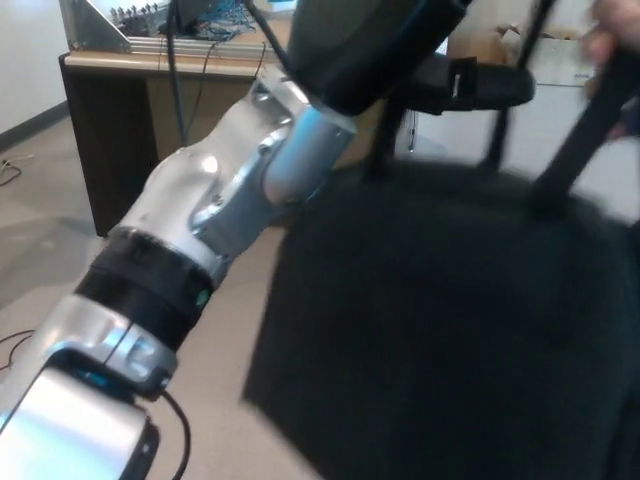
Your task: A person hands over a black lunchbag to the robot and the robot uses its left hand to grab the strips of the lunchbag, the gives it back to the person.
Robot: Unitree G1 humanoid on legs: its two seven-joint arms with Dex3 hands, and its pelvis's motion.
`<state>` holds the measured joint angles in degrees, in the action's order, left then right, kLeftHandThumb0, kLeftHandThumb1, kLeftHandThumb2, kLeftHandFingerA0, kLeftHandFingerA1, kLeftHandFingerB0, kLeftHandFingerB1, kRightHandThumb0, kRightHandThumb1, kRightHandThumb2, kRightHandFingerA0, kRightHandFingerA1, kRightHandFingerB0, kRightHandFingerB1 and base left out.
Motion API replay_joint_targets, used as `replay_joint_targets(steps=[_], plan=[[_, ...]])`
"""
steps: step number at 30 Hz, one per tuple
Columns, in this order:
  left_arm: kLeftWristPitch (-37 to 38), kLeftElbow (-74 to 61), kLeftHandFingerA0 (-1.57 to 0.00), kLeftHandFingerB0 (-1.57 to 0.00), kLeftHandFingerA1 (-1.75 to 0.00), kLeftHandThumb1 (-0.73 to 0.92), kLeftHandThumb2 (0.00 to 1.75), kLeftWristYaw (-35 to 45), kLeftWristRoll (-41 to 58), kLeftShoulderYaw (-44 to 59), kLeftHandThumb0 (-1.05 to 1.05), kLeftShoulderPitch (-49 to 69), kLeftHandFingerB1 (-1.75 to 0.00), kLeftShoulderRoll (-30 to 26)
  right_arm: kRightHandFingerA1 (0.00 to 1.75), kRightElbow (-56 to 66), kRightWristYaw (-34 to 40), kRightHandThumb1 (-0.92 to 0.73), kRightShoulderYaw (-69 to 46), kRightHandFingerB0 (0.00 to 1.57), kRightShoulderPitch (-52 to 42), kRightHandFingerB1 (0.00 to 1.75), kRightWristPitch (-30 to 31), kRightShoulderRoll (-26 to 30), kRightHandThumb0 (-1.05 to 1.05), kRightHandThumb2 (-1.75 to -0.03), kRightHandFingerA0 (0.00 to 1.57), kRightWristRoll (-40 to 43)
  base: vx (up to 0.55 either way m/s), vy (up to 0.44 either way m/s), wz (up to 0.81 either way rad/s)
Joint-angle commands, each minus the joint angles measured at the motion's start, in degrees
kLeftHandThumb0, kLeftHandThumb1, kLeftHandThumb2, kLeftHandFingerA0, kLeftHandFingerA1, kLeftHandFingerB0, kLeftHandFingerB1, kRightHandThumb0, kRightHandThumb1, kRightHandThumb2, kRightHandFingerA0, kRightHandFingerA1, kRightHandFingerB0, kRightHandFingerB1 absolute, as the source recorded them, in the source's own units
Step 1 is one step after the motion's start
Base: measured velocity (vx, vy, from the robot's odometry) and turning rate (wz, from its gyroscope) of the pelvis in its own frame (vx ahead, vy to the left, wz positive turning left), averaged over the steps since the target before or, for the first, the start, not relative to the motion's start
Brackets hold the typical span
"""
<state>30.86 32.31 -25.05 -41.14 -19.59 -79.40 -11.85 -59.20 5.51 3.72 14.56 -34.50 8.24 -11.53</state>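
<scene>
Much of the black lunchbag (450, 320) is blurring across the lower right, its straps (560, 150) rising toward a person's hand (612, 40). Left hand (370, 40) is showing partly; its fingers' state I cannot tell. No writing is reading clearly.

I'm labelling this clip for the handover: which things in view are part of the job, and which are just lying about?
Part of the job:
- black lunchbag
- its straps
- left hand, up by the straps; grip hard to see
- person's hand, top right edge

Just lying about:
- wooden desk behind
- cables on it
- white cabinet
</scene>
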Motion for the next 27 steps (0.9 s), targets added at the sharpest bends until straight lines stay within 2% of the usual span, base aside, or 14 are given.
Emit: replay_joint_targets(steps=[1, 6, 10, 11, 12, 13, 14, 15, 20, 23, 24, 27], plan=[[-9.01, -17.33, 0.0, 0.0, 0.0, 0.64, 0.6, 22.28, 14.02, 7.05, -0.98, 11.16, 0.0, -9.11, 0.69, -0.04, -0.51, -0.5, -0.71, 0.54, 0.89, 0.61, 0.89, 1.55, -0.42, -0.9, 0.66, 0.5, 0.0, 0.0, 0.0], [-10.86, -30.45, 0.0, 0.0, 0.0, 0.58, 0.59, 26.24, 23.54, 13.92, -0.94, 25.47, 0.0, -15.0, 0.7, 0.12, -0.24, -0.49, -1.16, 0.55, -1.74, 0.62, -0.2, 1.24, -0.37, -0.9, 0.66, 1.11, 0.0, 0.0, 0.0], [-10.29, -37.62, 0.0, 0.0, 0.0, 0.61, 0.6, 27.13, 26.92, 18.67, -0.96, 36.32, 0.0, -18.36, 0.69, -0.05, 0.53, -0.5, -1.55, 0.56, -2.88, 0.62, -0.72, 0.87, -0.35, -0.9, 0.66, 1.36, 0.0, 0.0, 0.0], [-9.74, -38.48, 0.0, 0.0, 0.0, 0.61, 0.61, 27.07, 27.68, 19.99, -0.98, 38.67, 0.0, -19.1, 0.54, -0.16, 0.92, -0.64, -1.54, 0.67, -2.34, 0.49, -0.28, 0.93, -0.35, -0.58, 0.72, 1.13, 0.0, 0.0, 0.0], [-9.93, -38.98, 0.0, 0.0, 0.0, 0.61, 0.61, 27.17, 27.89, 20.41, -0.98, 39.42, 0.0, -19.29, 0.54, -0.18, 1.05, -0.64, -1.51, 0.67, -2.14, 0.49, -0.13, 0.96, -0.35, -0.58, 0.72, 1.02, 0.0, 0.0, 0.0], [-8.95, -39.85, 0.0, 0.0, 0.0, 0.61, 0.59, 26.59, 28.79, 21.81, -0.96, 42.63, 0.0, -19.59, 0.69, -0.29, 0.87, -0.5, -1.84, 0.56, -1.72, 0.62, -0.12, 0.67, -0.36, -0.9, 0.68, 1.51, 0.0, 0.0, 0.0], [-8.34, -40.49, 0.0, 0.0, 0.0, 0.58, 0.6, 26.5, 29.52, 22.66, -0.97, 45.19, 0.0, -19.87, 0.68, -0.2, 0.97, -0.5, -1.85, 0.56, -1.41, 0.62, 0.34, 0.53, -0.37, -0.9, 0.66, 1.5, 0.0, 0.0, 0.0], [-5.06, -40.33, 0.0, 0.0, 0.0, 0.46, 0.87, 25.54, 30.68, 24.08, -0.86, 52.26, -0.01, -20.18, 0.68, -0.17, 1.94, -0.51, -1.33, 0.56, -1.24, 0.62, 0.09, 0.76, -0.38, -0.9, 0.66, 0.5, 0.0, 0.0, 0.0], [3.69, -33.82, 0.0, 0.0, 0.0, 0.47, 0.88, 20.6, 30.66, 26.99, -0.84, 69.62, 0.0, -17.94, 0.69, 0.52, 2.56, -0.5, -0.9, 0.56, -2.47, 0.62, -0.36, 1.17, -0.37, -0.91, 0.66, -0.29, 0.0, 0.0, 0.0], [4.97, -26.71, 0.0, 0.0, 0.0, 0.49, 0.87, 20.04, 31.68, 28.27, -0.85, 78.17, -0.01, -16.02, 0.67, 0.78, 2.3, -0.51, -0.99, 0.55, -2.54, 0.61, 0.26, 1.28, -0.39, -0.9, 0.64, -0.13, 0.0, 0.0, 0.0], [6.0, -23.96, 0.0, -0.02, 0.0, 0.5, 0.86, 19.64, 31.83, 28.36, -0.85, 80.21, -0.03, -15.44, 0.67, 0.72, 2.12, -0.52, -1.04, 0.54, -2.35, 0.61, 0.07, 1.42, -0.4, -0.91, 0.63, -0.07, 0.0, 0.0, 0.0], [10.94, -16.32, -0.01, -0.07, -0.15, 0.47, 0.85, 16.53, 29.78, 28.12, -0.74, 84.22, -0.19, -14.35, 0.64, -0.12, 2.54, -0.53, -1.0, 0.56, -1.51, 0.6, -0.33, 1.63, -0.46, -0.91, 0.59, -0.33, 0.0, 0.0, 0.0]])
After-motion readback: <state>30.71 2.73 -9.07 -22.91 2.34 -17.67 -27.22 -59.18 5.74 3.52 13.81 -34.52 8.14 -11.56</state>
